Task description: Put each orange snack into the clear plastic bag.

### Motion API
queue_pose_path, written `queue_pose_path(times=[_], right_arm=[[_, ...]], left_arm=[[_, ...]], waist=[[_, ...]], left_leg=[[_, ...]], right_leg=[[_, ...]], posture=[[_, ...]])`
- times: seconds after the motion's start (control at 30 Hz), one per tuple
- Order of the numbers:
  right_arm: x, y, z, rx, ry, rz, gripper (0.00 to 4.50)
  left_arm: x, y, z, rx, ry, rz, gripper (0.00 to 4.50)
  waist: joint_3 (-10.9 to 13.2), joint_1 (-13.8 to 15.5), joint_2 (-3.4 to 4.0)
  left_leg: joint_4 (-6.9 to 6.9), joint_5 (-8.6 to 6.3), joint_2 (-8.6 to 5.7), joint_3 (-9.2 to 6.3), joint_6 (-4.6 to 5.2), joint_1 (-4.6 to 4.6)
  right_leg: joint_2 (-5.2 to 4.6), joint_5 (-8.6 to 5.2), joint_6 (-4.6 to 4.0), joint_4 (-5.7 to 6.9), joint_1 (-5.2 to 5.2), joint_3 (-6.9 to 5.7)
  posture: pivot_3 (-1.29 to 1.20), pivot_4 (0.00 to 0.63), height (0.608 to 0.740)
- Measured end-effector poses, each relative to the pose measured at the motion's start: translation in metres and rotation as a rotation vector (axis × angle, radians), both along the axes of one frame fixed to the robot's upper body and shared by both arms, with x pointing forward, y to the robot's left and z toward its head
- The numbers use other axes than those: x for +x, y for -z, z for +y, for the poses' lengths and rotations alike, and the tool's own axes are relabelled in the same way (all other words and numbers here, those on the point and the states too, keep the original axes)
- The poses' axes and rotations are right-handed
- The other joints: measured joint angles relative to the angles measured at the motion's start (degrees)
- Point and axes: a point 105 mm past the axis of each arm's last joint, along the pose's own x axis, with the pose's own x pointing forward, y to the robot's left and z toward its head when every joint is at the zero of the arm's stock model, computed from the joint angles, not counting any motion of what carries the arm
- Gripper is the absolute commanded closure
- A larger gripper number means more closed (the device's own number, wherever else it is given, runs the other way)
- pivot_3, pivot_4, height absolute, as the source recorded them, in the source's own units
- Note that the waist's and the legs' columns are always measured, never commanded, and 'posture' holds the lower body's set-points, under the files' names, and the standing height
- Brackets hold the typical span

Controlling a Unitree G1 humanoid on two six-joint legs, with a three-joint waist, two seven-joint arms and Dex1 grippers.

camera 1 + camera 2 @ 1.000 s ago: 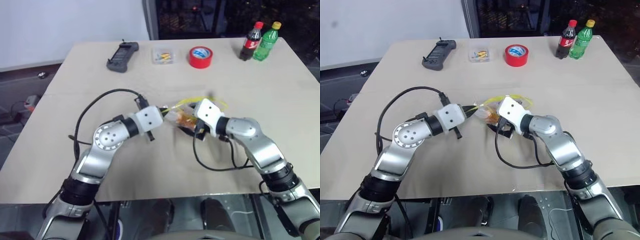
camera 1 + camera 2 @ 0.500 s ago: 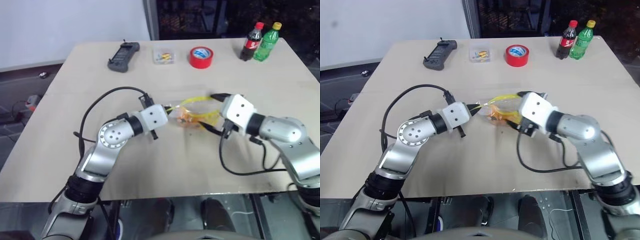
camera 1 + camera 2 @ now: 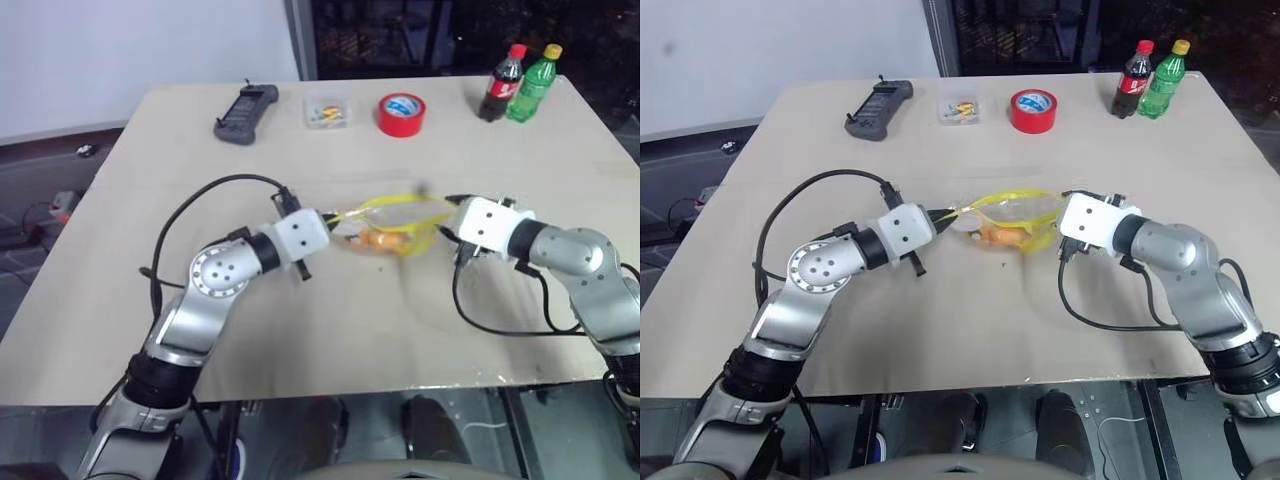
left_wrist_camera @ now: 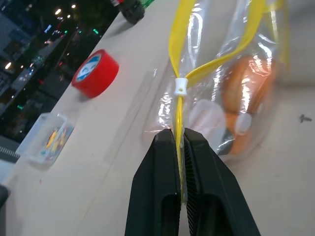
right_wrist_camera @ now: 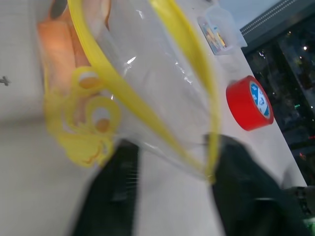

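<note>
Two claws flanked the clear plastic bag (image 3: 1006, 218) at mid-surface (image 3: 940, 330). The left claw (image 4: 180, 147) was pressed together, pinching the bag's yellow seal strip (image 4: 178, 59). The right claw (image 5: 167, 162) stood spread astride the bag's opposite end. The orange snacks (image 3: 1002, 236) lay inside the bag.

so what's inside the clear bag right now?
Orange snack shows through the bag. The left wrist view shows orange behind the plastic, but the printed patch and glare cover part of it, so whether it's one piece or two can't be told.
</note>
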Motion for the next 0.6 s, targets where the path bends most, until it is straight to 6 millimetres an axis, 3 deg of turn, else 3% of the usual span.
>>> queue_pose_path(times=[0.6], right_arm=[[-0.019,-0.017,-0.011,0.022,-0.06,0.062,2.86]], left_arm=[[-0.001,0.003,0.002,0.005,-0.001,0.007,4.5]], waist=[[0.0,0.0,0.0]], left_leg=[[0.0,0.0,0.0,0.01,0.0,0.0]], right_leg=[[-0.02,0.0,0.0,0.01,0.01,0.0]], posture=[[0.0,0.15,0.74]])
